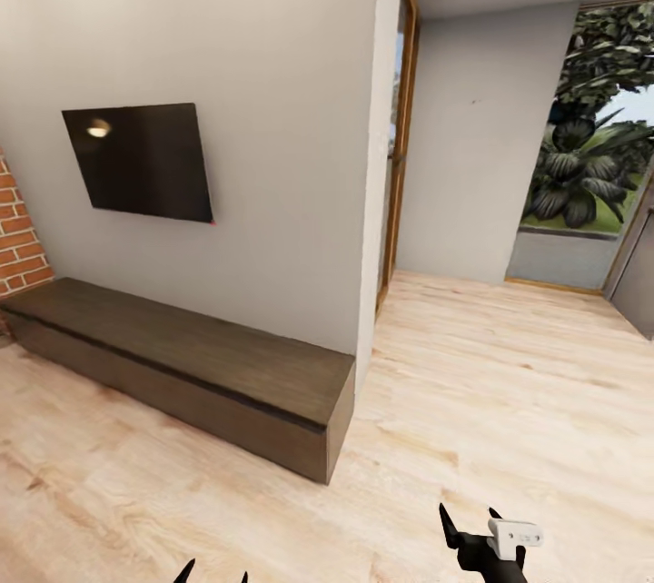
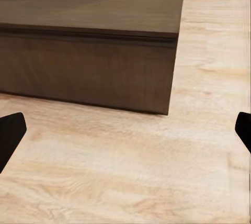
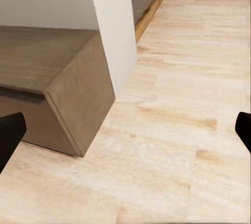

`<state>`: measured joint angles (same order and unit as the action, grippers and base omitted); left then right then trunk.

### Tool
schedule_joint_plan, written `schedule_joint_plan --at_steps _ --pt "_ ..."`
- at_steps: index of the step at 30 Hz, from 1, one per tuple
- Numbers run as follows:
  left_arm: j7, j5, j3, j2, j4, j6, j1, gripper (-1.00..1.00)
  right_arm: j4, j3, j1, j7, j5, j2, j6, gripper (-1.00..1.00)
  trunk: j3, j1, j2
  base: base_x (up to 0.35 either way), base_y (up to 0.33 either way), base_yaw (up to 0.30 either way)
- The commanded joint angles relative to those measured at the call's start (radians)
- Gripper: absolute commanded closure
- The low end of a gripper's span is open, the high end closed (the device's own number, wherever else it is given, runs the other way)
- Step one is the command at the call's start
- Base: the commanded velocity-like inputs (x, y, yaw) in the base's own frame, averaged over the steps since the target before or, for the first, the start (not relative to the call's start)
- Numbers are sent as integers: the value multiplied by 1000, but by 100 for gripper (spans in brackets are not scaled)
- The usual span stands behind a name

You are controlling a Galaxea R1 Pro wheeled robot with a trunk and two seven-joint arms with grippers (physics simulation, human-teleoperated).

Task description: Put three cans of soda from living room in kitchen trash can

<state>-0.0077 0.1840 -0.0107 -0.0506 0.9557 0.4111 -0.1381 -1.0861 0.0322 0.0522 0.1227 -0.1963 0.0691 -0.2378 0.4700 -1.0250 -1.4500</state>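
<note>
So the bench (image 1: pixel 182 365) runs along the wall (image 1: pixel 272 111) to my left, TV (image 1: pixel 141 161) hung above it, brick chimney (image 1: pixel 18 229) at its far end. Doorway (image 1: pixel 400 138) past the wall corner, window (image 1: pixel 595 138) far right

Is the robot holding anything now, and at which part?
Nothing is held. The left gripper and right gripper have their fingers spread over bare floor.

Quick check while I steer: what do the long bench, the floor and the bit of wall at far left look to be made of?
The bench looks like dark brown wood, matte, with faint grain along its top. The floor looks like pale wood planks with visible grain and a slight sheen. The wall piece at far left is red brick with pale mortar lines. All are renders, so look only.
</note>
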Motion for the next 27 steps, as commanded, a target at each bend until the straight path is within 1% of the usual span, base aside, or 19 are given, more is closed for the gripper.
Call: schedule_joint_plan --at_steps 1,7,27 --pt "0 0 0 0 0 0 0 -100 0 0 0 0 0 0 0 -100 0 0 0 60 0 -252" --pt "0 0 0 0 0 0 0 -100 0 0 0 0 0 0 0 -100 0 0 0 249 0 -252" --pt "0 2 0 0 0 0 0 -100 4 -1 0 0 0 0 0 -100 4 0 0 319 0 -215"
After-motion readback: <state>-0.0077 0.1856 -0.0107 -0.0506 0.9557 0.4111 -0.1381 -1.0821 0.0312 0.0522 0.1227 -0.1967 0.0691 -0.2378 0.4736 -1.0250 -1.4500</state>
